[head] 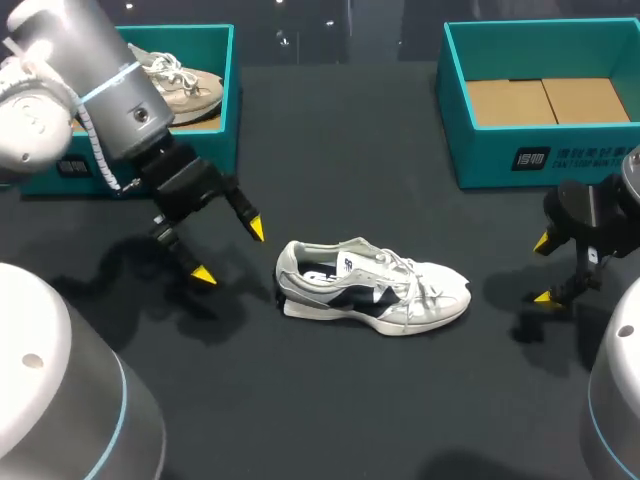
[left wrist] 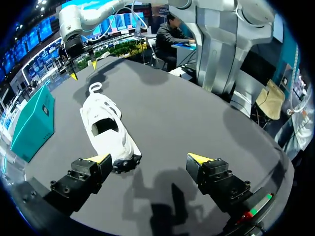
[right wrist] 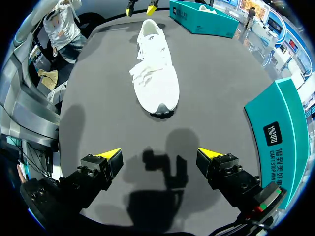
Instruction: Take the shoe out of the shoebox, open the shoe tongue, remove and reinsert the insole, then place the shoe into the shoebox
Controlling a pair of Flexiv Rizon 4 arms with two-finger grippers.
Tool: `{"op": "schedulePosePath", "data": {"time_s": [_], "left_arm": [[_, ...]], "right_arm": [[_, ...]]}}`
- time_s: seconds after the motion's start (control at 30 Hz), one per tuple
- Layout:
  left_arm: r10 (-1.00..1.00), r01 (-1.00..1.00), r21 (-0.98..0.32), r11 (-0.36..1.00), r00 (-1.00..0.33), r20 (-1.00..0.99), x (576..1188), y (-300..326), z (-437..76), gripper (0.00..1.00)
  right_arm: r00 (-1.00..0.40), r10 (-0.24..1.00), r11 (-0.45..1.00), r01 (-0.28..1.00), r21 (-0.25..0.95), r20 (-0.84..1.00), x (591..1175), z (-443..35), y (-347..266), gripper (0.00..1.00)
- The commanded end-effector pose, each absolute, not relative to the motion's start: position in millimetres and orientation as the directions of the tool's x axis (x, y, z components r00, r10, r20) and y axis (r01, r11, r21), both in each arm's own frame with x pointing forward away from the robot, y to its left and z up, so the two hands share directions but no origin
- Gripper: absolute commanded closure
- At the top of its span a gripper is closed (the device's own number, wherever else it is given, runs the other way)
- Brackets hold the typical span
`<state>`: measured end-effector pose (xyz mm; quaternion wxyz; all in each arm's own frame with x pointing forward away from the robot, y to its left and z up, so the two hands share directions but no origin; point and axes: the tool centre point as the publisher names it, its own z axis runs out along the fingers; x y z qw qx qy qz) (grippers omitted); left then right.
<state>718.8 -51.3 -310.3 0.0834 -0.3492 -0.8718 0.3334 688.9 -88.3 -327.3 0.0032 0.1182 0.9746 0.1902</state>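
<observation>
The white shoe [right wrist: 156, 73] lies toe-first ahead of the right jaws, spread wide.

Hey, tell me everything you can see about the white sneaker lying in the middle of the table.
The sneaker is white, with dark blue side panels, white laces and dark sole patches at heel and toe. It looks like mesh with leather-like overlays. It sits upright on its sole on the black table, heel toward the left gripper, toe toward the right gripper. Only the table touches it; both grippers are open and apart from it.
</observation>
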Motion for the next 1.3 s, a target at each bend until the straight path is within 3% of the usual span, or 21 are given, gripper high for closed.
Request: {"op": "schedulePosePath", "data": {"time_s": [0.03,0.33,0.57,1.3], "left_arm": [[0.581,0.554,-0.641,0.531,-0.789,-0.2,714,-47,-312,0.0],[0.38,0.319,-0.792,0.521,-0.917,-0.119,730,-31,-336,0.0],[0.277,0.194,-0.878,0.437,-0.958,-0.074,738,-22,-358,0.0],[0.197,0.095,-0.919,0.382,-0.98,-0.02,742,-20,-385,0.0]], "right_arm": [[-0.972,0.233,0.9,0.229,0.37,0.036,687,-327,-88,0.0],[-0.972,0.233,0.9,0.229,0.37,0.036,687,-327,-88,0.0],[-0.972,0.233,0.9,0.229,0.37,0.036,687,-327,-88,0.0],[-0.972,0.233,0.9,0.229,0.37,0.036,687,-327,-88,0.0]]}}
